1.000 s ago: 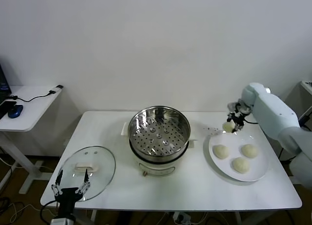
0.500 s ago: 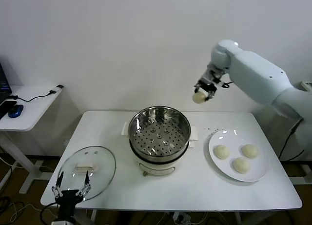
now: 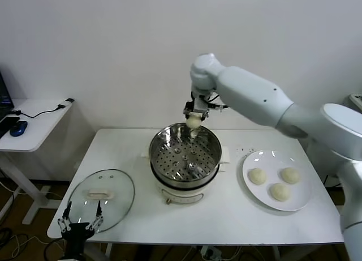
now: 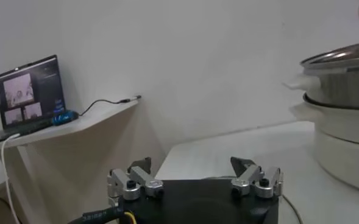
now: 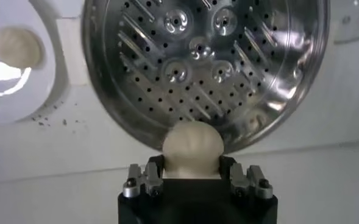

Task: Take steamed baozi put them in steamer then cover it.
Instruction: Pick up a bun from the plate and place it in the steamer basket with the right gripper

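Holding one steamed baozi (image 3: 193,122) pinched between the fingers of the right claw (image 3: 194,119), closed on the bun's sides, hanging in the air just above the far rim of the steamer (image 3: 185,154). Showing in the right wrist view as a pale dome (image 5: 192,148) gripped between the two jaws, over the edge of the perforated steel basket (image 5: 203,67), not yet inside it. Standing near the middle of the white tabletop (image 3: 226,215), the steamer basket on its white cooker base (image 3: 181,194). Resting on the white plate (image 3: 301,201) to the steamer's right, three more steamed baozi: one nearest the steamer (image 3: 257,175), one toward the plate's far right (image 3: 290,174), one nearest the front (image 3: 279,191). Lying flat on the tabletop's front left corner, well apart from the steamer, the cover (image 3: 102,197) with its white handle up. Waiting low at the front edge just beside the cover, the left claw (image 3: 80,222), fingers spread wide with nothing between them. Standing off to the left, a side desk (image 3: 34,125) with a cable and a blue mouse (image 3: 17,128).
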